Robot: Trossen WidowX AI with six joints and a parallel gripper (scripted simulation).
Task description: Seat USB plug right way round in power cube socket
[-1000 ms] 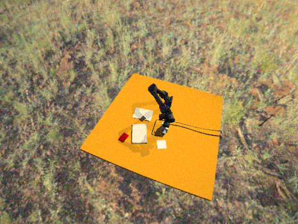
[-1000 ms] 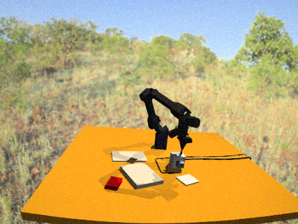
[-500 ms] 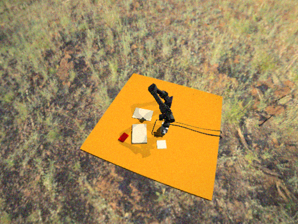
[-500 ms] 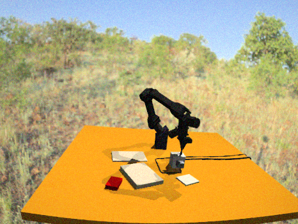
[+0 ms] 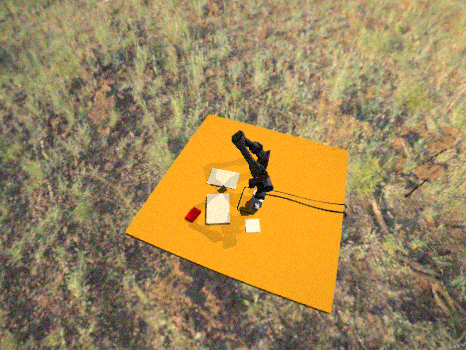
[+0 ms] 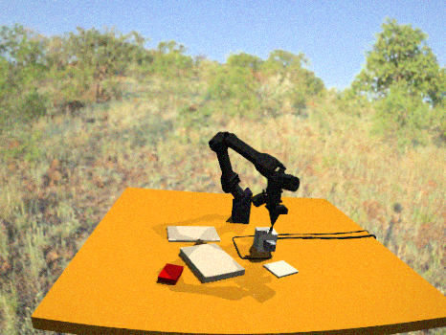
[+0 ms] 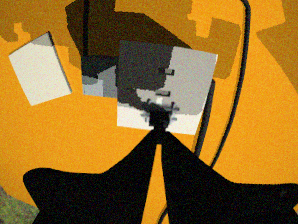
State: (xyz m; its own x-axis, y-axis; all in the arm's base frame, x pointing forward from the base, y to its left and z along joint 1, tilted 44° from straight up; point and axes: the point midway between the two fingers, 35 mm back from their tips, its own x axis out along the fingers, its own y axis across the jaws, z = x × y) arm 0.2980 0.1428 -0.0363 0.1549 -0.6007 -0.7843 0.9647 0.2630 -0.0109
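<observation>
The power cube [image 6: 259, 243] [image 7: 196, 82] stands upright on the table, its pale top partly shaded. Two dark slots show on that top in the wrist view, beyond the fingertips. My gripper [image 6: 272, 231] [image 7: 159, 135] points down over the cube's near edge in the wrist view and is shut on the USB plug [image 7: 159, 114], a small dark piece with light bits around it. The fingertips hide most of the plug and its socket, so its depth and which way round it is cannot be told.
A grey block [image 6: 270, 245] [image 7: 103, 84] sits against the cube's side. Black cables [image 5: 305, 201] [image 6: 325, 234] [image 7: 239, 95] run beside it. A small white square [image 5: 253, 226] [image 6: 280, 269] [image 7: 40, 70], two larger pale slabs [image 5: 218, 210] [image 6: 191, 234] and a red block [image 5: 193, 214] [image 6: 170, 274] lie nearby.
</observation>
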